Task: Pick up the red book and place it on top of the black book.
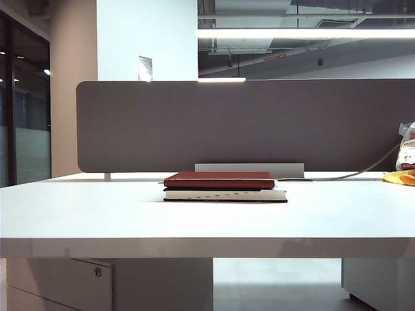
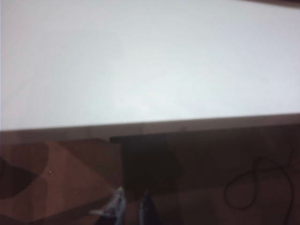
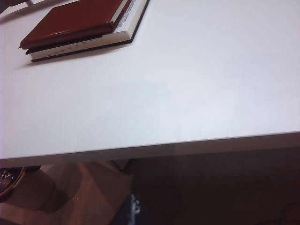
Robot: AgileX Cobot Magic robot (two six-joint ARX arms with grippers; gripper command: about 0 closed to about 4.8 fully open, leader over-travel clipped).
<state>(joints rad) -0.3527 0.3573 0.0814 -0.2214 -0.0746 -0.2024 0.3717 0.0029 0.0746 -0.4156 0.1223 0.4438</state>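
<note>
Red book (image 1: 219,179), one, atop one black book (image 1: 225,194); left end effector (image 2: 131,202) near-closed, empty; right closed, empty.

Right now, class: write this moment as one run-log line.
red book: lying on black book | table: white | left gripper: shut, empty, off the table edge | right gripper: barely visible, shut, empty

White desk (image 1: 97,214), grey partition (image 1: 259,123), ceiling strip light (image 1: 305,32).
</note>
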